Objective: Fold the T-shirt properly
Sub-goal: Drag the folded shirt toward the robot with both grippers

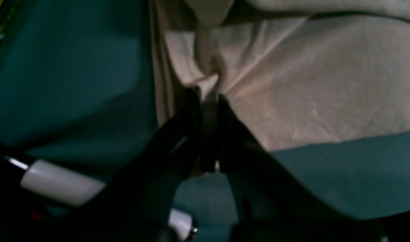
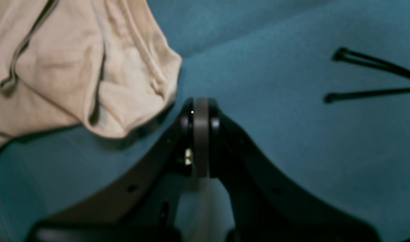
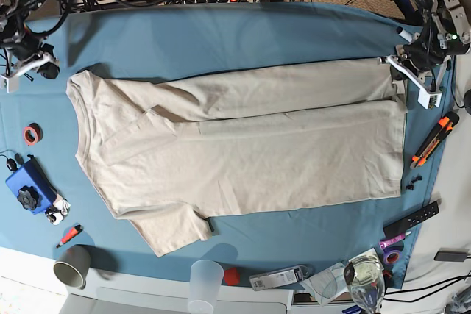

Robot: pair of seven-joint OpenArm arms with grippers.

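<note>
The T-shirt lies spread flat on the blue-covered counter, one long side folded inward over the body. Its hem corner is pinched in the left gripper, whose jaws are clenched on a small bunch of cloth; that arm reaches in low over the counter's edge. The right gripper is closed on nothing, just beside a sleeve, without touching it.
</note>
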